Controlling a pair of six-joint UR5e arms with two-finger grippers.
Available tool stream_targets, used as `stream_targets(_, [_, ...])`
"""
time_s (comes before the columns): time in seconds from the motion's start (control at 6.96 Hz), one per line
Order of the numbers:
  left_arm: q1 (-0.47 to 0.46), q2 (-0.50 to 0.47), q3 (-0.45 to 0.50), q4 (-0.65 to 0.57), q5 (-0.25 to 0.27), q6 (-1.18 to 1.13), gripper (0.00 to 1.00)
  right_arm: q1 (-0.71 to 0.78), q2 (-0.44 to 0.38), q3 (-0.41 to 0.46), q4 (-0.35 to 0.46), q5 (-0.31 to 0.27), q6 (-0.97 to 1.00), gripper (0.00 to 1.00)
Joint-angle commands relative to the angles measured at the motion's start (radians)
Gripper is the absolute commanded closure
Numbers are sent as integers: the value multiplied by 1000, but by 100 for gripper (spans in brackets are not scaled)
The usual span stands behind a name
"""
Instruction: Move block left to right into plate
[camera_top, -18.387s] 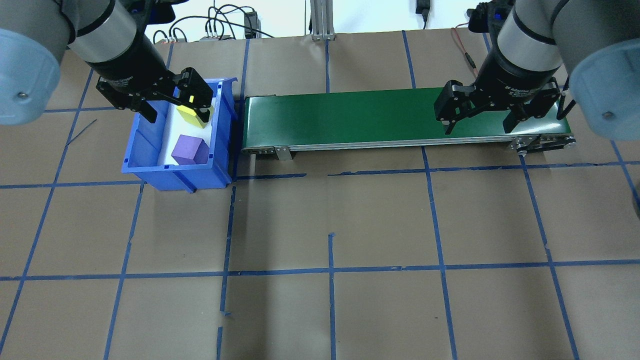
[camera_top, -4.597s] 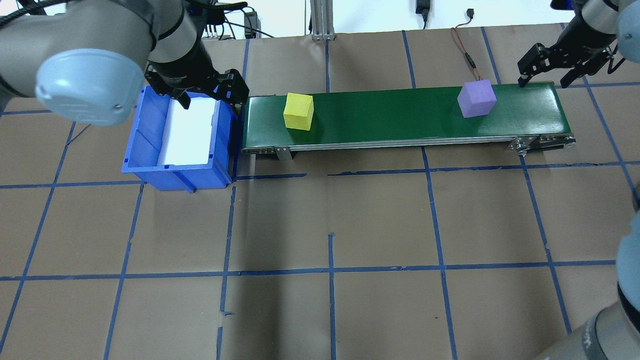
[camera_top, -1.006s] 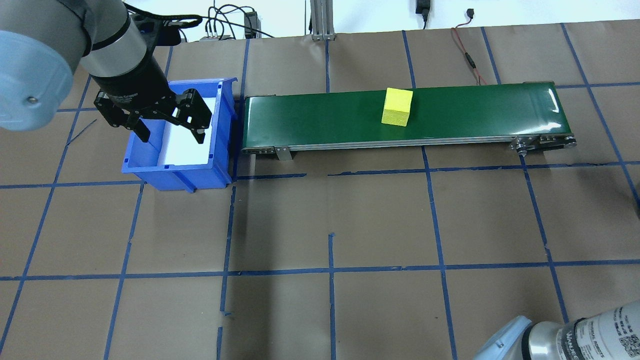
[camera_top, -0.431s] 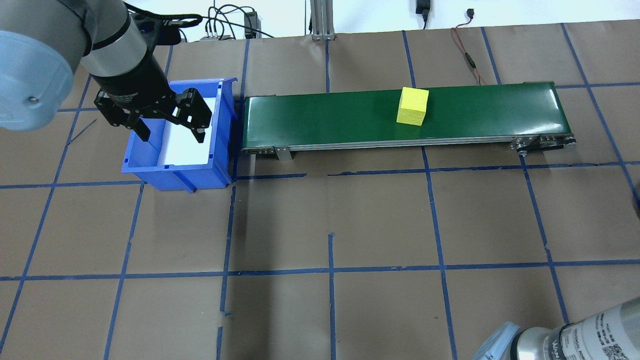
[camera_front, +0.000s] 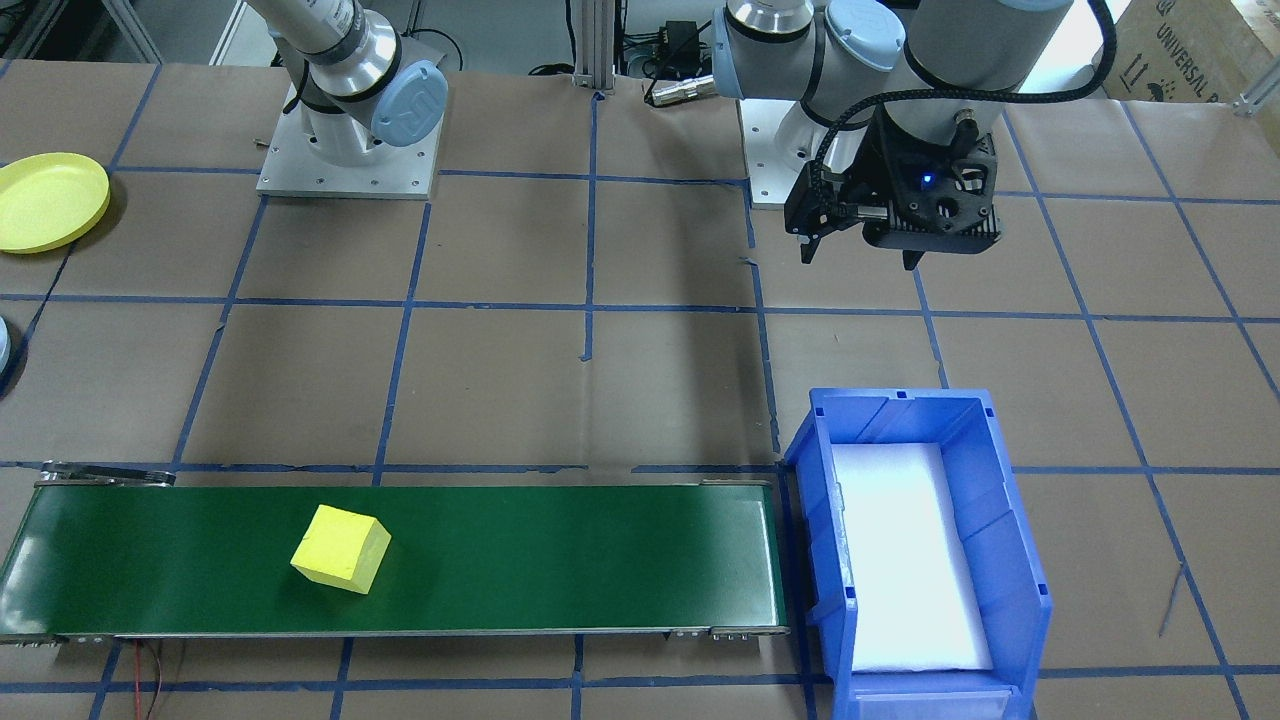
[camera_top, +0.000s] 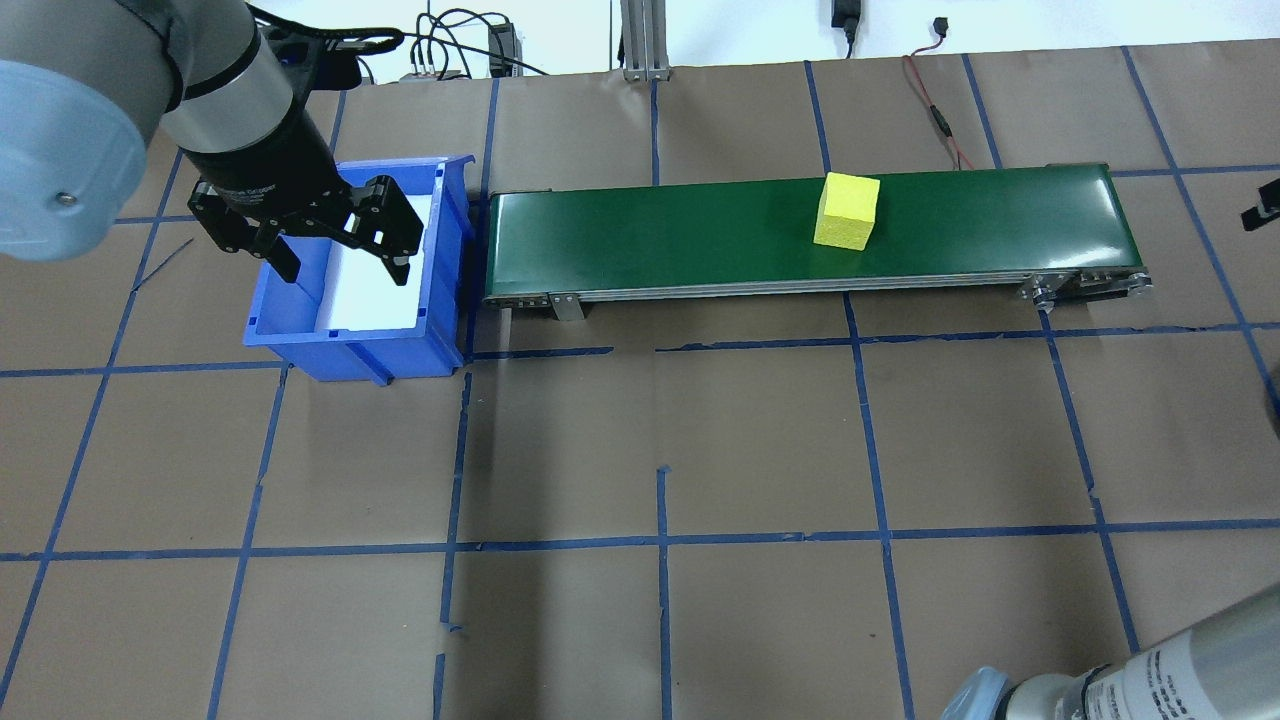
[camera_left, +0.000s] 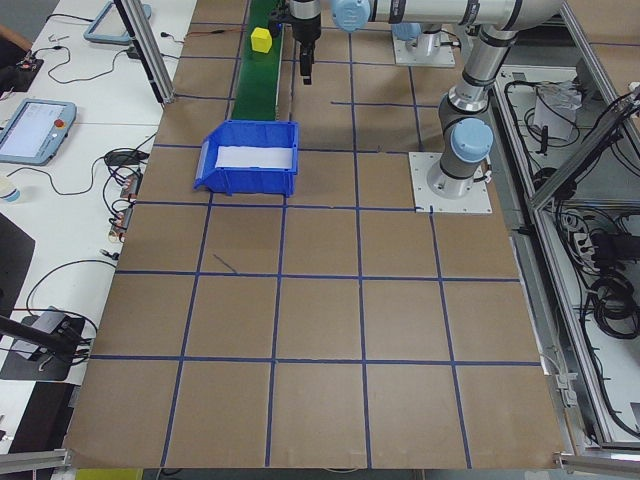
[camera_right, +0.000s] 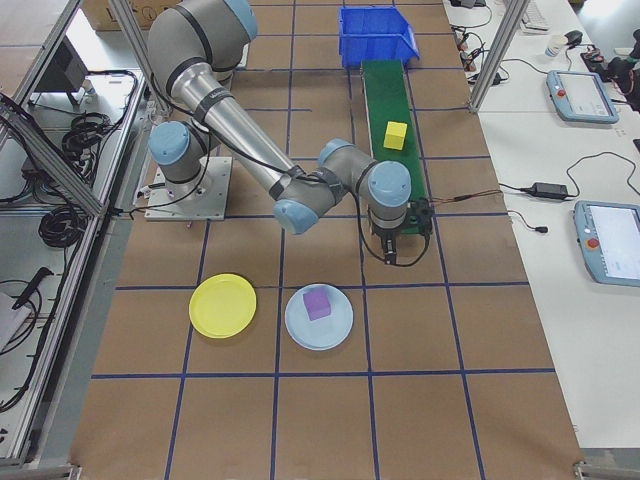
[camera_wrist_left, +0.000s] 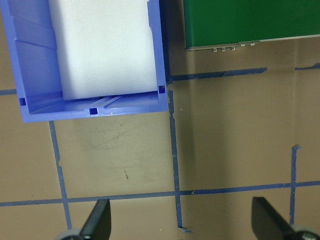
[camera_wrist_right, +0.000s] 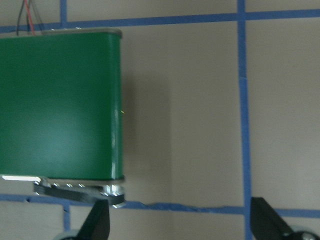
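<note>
Yellow block (camera_top: 847, 210) on green belt (camera_top: 700, 235), toward its right end. Left hand (camera_top: 340, 245) spread wide and empty above tabletop beside blue bin (camera_top: 300, 340), bin holding only white foam pad (camera_front: 905, 560). Right hand (camera_wrist_right: 180, 222) also spread, empty, hovering just past belt's end over brown tabletop (camera_top: 660, 450). Yellow plate (camera_right: 223, 305) bare, beside a pale blue plate (camera_right: 319, 317) carrying purple block (camera_right: 318, 303).

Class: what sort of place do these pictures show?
Probably a robotics lab: a taped-grid table, a small conveyor carrying a yellow block, and teach pendants on side benches.
</note>
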Motion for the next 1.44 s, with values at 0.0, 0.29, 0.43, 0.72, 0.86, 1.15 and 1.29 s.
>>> stream_targets(0.0, [-1, 0, 0, 0, 0, 0, 0, 119, 19, 2, 0, 22, 228, 2])
stream_targets(0.29, [0, 0, 0, 0, 0, 0, 0, 204, 45, 1, -44, 38, 433, 1])
stream_targets(0.43, [0, 0, 0, 0, 0, 0, 0, 245, 57, -1, -54, 63, 512, 0])
stream_targets(0.72, [-1, 0, 0, 0, 0, 0, 0, 294, 58, 1, -88, 67, 603, 0])
stream_targets(0.86, [0, -2, 0, 0, 0, 0, 0, 314, 51, -1, -89, 65, 659, 0])
stream_targets(1.15, [0, -2, 0, 0, 0, 0, 0, 324, 53, 1, -95, 67, 687, 0])
stream_targets(1.29, [0, -2, -1, 0, 0, 0, 0, 331, 50, 5, -100, 67, 722, 0])
